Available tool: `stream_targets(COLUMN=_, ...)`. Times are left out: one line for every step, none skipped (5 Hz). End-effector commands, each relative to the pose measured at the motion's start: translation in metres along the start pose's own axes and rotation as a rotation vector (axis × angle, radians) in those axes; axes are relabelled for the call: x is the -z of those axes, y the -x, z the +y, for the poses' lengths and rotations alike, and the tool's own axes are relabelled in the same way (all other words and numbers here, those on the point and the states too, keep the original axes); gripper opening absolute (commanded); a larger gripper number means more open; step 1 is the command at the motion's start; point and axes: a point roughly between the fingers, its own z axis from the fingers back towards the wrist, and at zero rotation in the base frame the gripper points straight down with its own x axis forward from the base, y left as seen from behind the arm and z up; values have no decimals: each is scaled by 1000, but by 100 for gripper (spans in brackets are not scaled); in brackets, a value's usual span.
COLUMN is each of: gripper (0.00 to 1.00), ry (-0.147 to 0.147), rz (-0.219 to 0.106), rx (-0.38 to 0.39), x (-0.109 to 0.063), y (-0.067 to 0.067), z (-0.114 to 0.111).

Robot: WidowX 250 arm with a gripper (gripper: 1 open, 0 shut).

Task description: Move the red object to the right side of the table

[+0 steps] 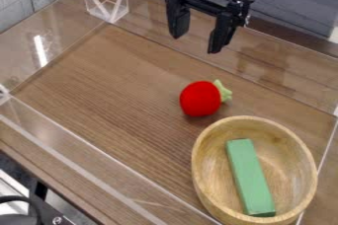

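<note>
- The red object (201, 99) is a small toy fruit, bright and evenly red, with a rounded, slightly oval outline.
- A short green leafy stub (223, 89) sticks out from one side of it, pointing toward the right of the view; it is paler and yellower than the block's green.
- No clear pale highlight shows on the red skin, and the surface looks matte.
- The fruit lies on its side, directly on the brown wood-grain worktop (106, 96), in from the edges, between the gripper and the bowl as the view shows them.
- The gripper (197, 37), black with some bare metal bolts, is at the far edge of the view, above the worktop. Its two fingers are spread wide with a gap between them, and they hold nothing. The fruit is apart from them.
- A round, light wooden bowl (211, 185) sits toward the near right corner of the worktop as seen here; it is much wider than the fruit, and the two are apart.
- Inside the bowl lies a green rectangular block (250, 178), long and flat-faced, its length running roughly from the far side to the near side.
</note>
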Motion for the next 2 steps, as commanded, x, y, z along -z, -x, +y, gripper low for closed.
stream_targets(gripper=100, ry=-1, rz=5, rx=-13, x=5, y=0, z=9)
stream_targets(gripper=100, ry=-6, rz=-39, rx=-58, x=-1, y=-1, z=34)
